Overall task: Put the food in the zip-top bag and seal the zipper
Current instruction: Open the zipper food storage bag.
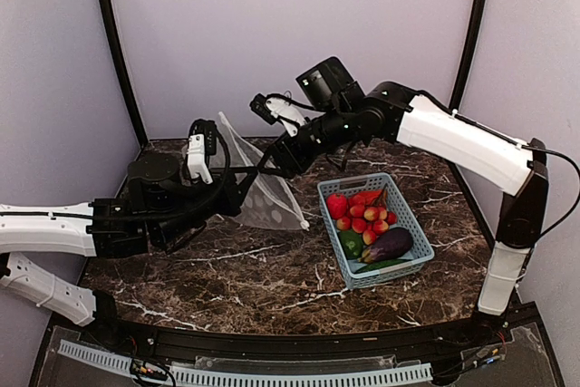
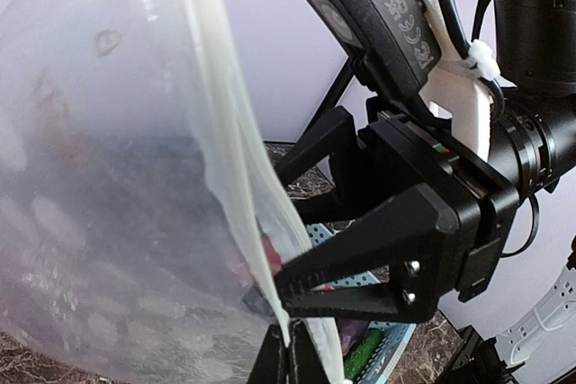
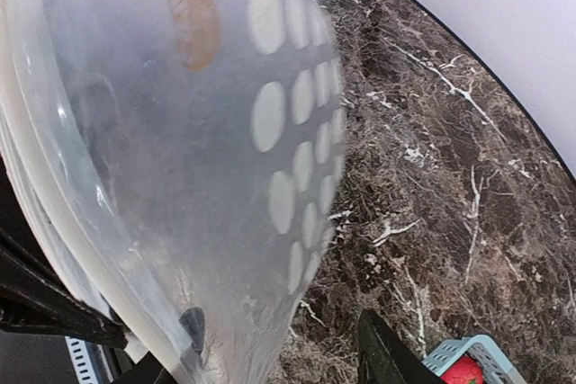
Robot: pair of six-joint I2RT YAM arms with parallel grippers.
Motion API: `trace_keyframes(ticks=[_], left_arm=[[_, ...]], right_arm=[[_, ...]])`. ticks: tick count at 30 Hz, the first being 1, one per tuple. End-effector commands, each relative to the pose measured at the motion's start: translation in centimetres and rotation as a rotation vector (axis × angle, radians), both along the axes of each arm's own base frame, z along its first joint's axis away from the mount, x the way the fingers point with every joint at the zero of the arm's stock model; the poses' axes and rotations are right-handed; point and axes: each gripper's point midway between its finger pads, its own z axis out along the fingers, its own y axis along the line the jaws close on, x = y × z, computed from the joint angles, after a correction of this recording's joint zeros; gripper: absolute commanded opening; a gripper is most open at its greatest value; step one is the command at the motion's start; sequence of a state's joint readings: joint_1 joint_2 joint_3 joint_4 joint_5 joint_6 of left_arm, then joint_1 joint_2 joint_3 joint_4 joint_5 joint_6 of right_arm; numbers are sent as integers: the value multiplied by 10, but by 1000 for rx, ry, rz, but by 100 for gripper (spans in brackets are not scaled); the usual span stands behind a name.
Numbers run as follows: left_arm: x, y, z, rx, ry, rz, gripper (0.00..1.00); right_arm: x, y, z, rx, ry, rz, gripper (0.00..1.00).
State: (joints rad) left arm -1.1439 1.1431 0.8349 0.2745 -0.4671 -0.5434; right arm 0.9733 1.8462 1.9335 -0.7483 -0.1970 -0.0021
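Observation:
The zip-top bag [image 1: 267, 201] hangs upright over the table's back left, clear with white dots. My left gripper [image 1: 237, 186] is shut on its whitish zipper strip [image 2: 229, 150], pinching it at the bottom of the left wrist view [image 2: 290, 361]. My right gripper [image 1: 270, 162] is open at the same edge. One of its fingers [image 3: 387, 357] is outside the bag [image 3: 180, 132], and the other shows dimly through the plastic. The white slider is visible at the strip's lower right end. The food [image 1: 364, 212] lies in the basket: red pieces, eggplant [image 1: 390, 244] and cucumber [image 2: 364, 348].
The light-blue slotted basket [image 1: 358, 181] stands right of centre on the dark marble table [image 1: 227, 269], just right of the bag. Its corner shows in the right wrist view [image 3: 472, 351]. Purple walls close in the back and sides.

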Motion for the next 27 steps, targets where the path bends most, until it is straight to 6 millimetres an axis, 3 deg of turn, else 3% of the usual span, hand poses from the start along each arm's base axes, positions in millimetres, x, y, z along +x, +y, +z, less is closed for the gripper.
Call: trace_keyframes(ticks=[1, 4, 5, 7, 9, 12, 14, 15, 17, 19, 27], left_arm=[[-3, -3, -7, 22, 9, -15, 1], [-4, -4, -9, 29, 17, -22, 1], [-4, -4, -10, 31, 19, -22, 1], [-3, -2, -13, 35, 30, -8, 1], [3, 7, -22, 52, 67, 54, 1], [14, 36, -40, 52, 146, 233, 1], [17, 43, -39, 30, 138, 276, 18], [18, 44, -38, 27, 130, 288, 31], [20, 44, -34, 13, 124, 304, 45], [22, 41, -30, 3, 116, 301, 52], [21, 29, -16, -84, 102, 256, 59]], right_arm=[[17, 2, 3, -3, -80, -50, 52], [23, 3, -6, -29, -95, -61, 41], [23, 4, -8, -33, -95, -56, 31], [25, 7, -13, -38, -91, -55, 0], [26, 9, -15, -35, -76, -64, 0], [26, 13, -12, -22, -71, -80, 0], [25, 17, -12, -34, -101, -100, 0], [26, 19, -13, -49, -127, -123, 0], [27, 22, -15, -79, -182, -166, 0], [22, 28, -16, -94, -214, -182, 0], [19, 37, -4, -102, -287, -230, 0]])
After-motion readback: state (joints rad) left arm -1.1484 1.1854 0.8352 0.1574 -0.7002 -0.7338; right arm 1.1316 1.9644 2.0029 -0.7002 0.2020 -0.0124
